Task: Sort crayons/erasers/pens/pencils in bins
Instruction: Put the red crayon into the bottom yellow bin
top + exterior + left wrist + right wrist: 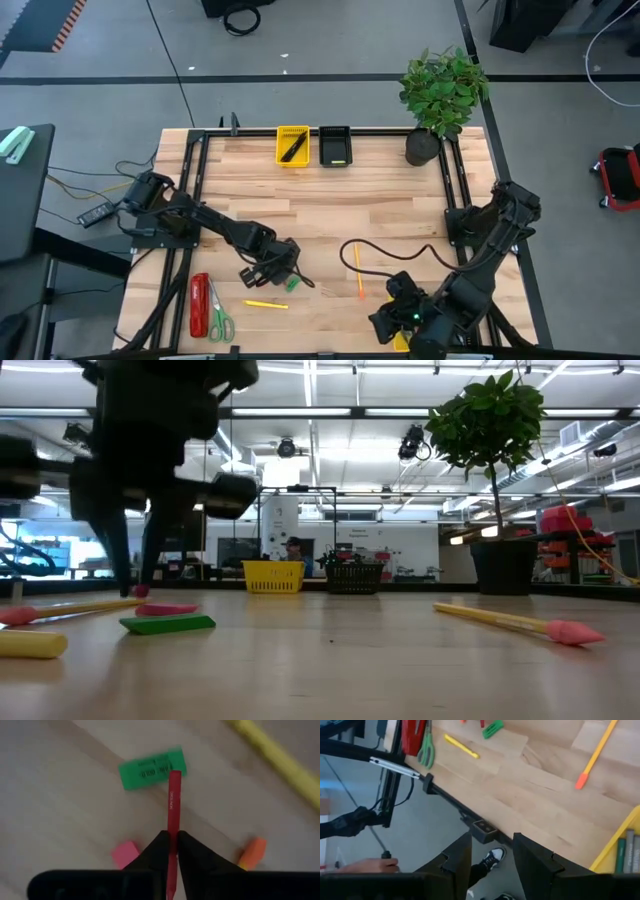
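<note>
My left gripper (278, 268) stands over the table's near left part, shut on a red crayon (173, 805). Beside it on the wood lie a green eraser (293, 283), a pink eraser (125, 854) and a small orange piece (252, 852). A yellow stick (265, 303) lies nearer the front edge, and an orange pencil (358, 268) lies toward the middle. My right gripper (492, 842) hangs open over the table's near edge, holding nothing. A yellow bin (615, 847) holding grey sticks sits beside it. My left gripper pinches the red crayon between its two fingertips (159, 847), at about the crayon's middle (173, 837). The fingers come steeply from above and lie across the stick. Its free end points toward the green eraser (152, 768). Whether that end rests on the table I cannot tell.
At the far edge stand a yellow bin (292, 145) with black pens and a black bin (335, 147), with a potted plant (440, 95) to their right. A red stapler (200, 305) and green-handled scissors (218, 318) lie near left. A person's shoe (492, 856) shows below the table.
</note>
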Action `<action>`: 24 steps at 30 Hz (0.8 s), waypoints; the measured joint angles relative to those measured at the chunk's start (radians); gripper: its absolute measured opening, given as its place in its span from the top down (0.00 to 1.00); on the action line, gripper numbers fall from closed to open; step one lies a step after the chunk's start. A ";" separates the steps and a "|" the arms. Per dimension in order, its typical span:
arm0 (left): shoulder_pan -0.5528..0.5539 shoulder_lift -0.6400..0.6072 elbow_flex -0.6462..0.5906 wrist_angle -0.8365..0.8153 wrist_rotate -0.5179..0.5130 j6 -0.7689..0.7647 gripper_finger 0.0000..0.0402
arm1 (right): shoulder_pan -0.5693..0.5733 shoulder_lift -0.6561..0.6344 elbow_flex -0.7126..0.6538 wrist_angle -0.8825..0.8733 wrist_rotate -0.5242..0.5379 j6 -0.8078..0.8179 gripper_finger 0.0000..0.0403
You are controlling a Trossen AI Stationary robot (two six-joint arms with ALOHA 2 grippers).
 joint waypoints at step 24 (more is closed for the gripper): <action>0.020 -0.003 0.361 -0.067 0.009 -0.283 0.93 | 0.191 0.000 0.395 -0.494 0.053 0.054 0.63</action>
